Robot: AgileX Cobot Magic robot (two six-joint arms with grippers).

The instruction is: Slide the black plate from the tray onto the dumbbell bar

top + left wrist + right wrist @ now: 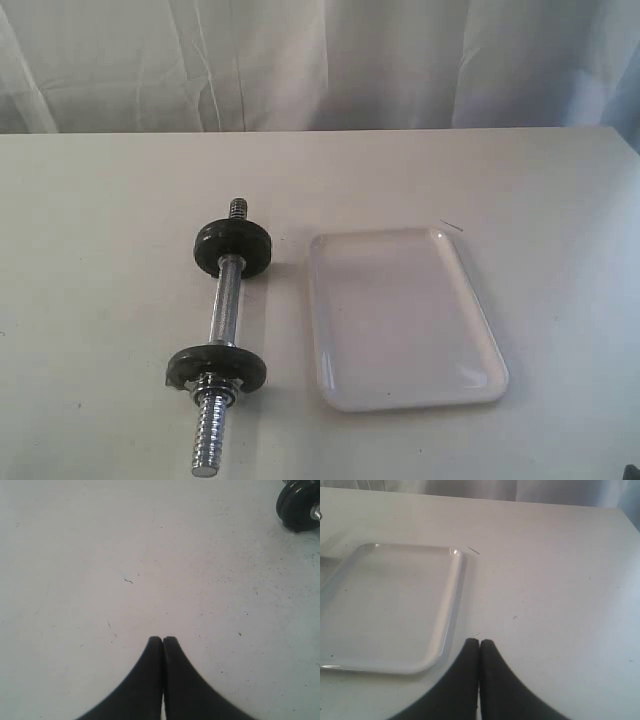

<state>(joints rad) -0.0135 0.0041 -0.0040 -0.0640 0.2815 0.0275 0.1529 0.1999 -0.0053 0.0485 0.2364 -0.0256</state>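
The dumbbell bar [226,310] lies on the white table left of the tray [400,310], and its near threaded end [208,435] is bare. Two black plates sit on the bar, one far [233,247] and one near [215,368]. Nothing lies in the tray, so no black plate is there. My left gripper [163,639] is shut and holds nothing over bare table, with one plate [299,505] at the edge of the left wrist view. My right gripper [479,641] is shut with nothing in it, beside a corner of the tray [445,625]. Neither gripper shows clearly in the exterior view.
A white curtain [320,60] hangs behind the table's far edge. A thin dark sliver [452,226] lies on the table just past the tray's far right corner.
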